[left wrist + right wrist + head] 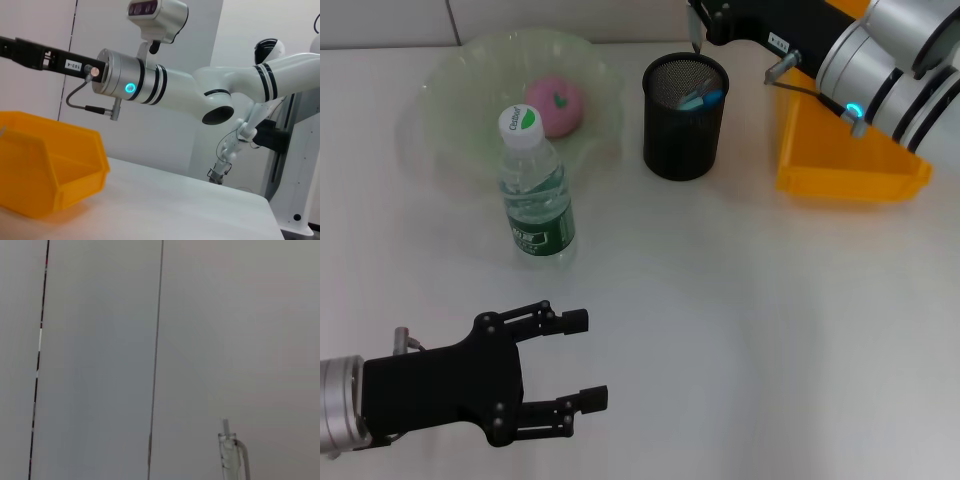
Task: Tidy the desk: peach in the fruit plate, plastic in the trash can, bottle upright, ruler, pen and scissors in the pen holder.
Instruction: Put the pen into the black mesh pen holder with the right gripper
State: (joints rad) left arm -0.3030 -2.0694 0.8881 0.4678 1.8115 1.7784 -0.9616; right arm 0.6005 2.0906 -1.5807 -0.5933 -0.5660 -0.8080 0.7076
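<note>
Hovering over the pen holder (685, 115), right tool (698, 35) grips a pen (230, 455).

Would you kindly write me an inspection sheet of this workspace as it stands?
Surface: white table.
Job's things: peach in fruit plate; bottle upright in front of it; pen holder holds blue items; orange bin beside it.
Clutter: nothing seen.
Grippers: left gripper open, low near table's front; right gripper above pen holder.
Cables: grey hose on right arm.
Surroundings: grey wall.
</note>
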